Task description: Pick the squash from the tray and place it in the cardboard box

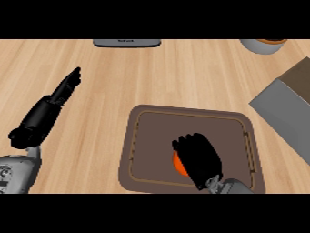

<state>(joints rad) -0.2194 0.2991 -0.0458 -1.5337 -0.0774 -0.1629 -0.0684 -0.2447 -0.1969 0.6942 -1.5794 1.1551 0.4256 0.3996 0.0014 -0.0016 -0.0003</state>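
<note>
A: Where does the single head view look from?

B: From above, tilted steeply down onto the pale wooden counter top, so its planks fill nearly the whole field.

A: How near is it?

B: Near enough that the dark brown rectangular tray with rounded corners sits low and centre, and both grey forearms enter from the lower edge.

A: What marks the far side?

B: A flat dark grey device and a pale round cup, both cut by the upper edge.

A: And the right?

B: The grey-walled open cardboard box runs off that edge.

A: Any second view?

B: None, so nothing is shared.
</note>
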